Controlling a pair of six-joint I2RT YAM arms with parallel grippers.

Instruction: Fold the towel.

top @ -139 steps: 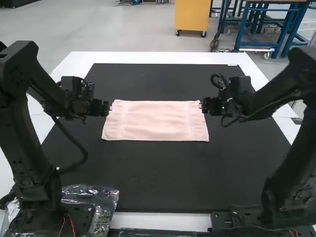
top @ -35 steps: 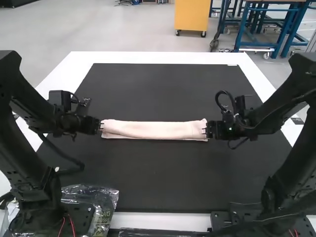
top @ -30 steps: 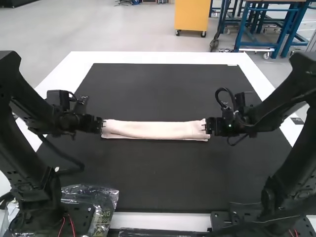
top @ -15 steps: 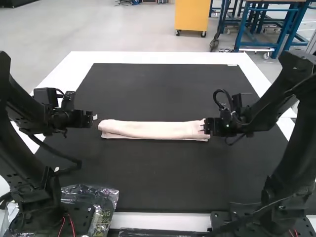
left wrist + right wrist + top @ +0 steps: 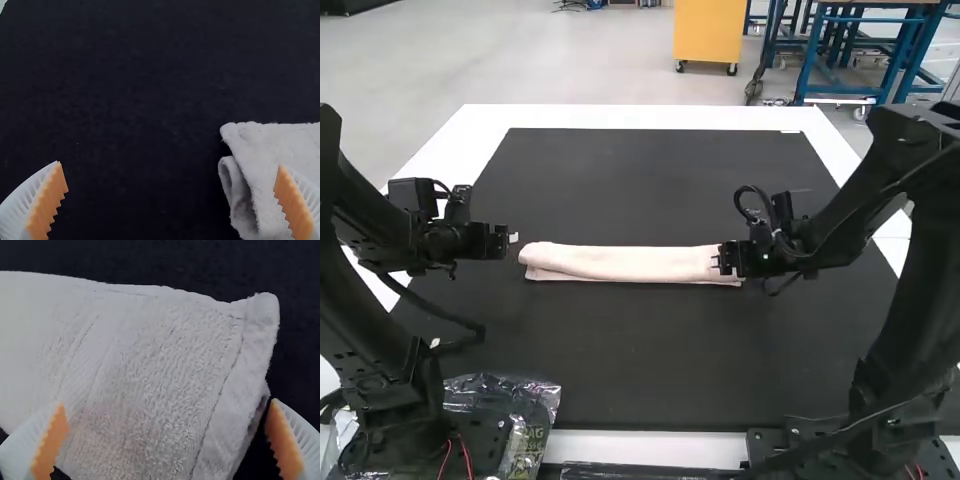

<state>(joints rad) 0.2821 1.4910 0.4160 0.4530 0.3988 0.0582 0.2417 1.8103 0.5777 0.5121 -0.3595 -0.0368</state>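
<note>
robotics lab, left arm [image 5: 350, 280], right arm [image 5: 912, 300], black table mat [image 5: 640, 360]

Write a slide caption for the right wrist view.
Right tool, wide open at one end of the folded towel, on a black mat.

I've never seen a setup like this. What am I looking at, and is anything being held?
The machine is a pair of robot arms, left and right. The high view looks down from above and behind them; each wrist view comes from a camera on one arm.

A pale towel, folded into a narrow strip, lies across a black mat on a white table.

Nothing appears gripped: the left hand is open beyond the towel's left end, and the right hand is open at its right end.
</note>
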